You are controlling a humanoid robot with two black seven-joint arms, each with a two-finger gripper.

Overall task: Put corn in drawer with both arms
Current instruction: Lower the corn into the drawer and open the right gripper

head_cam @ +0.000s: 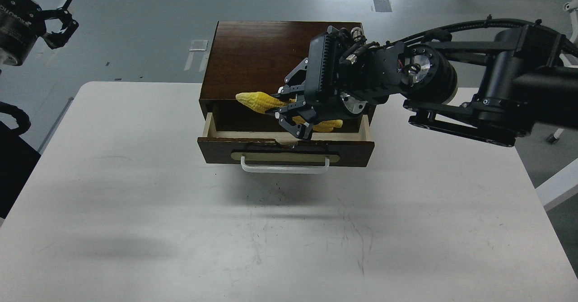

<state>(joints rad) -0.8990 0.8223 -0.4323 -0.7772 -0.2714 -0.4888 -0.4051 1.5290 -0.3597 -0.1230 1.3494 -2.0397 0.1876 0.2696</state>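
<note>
Our right gripper (289, 112), clamped on the corn cob (262, 102), holds it over the open drawer (284, 153) for dropping, while our left gripper (61, 22) waits apart, fingers spread, beyond the table's far left corner.

The right arm (496, 94) is matte black, boxy, with a silver wrist ring (422, 65) and black cables looping over it. Its pincer (293, 112) has ribbed black housing and clawed linkage fingers. The left pincer (61, 22) is black too, with white lettering on its round wrist.
</note>
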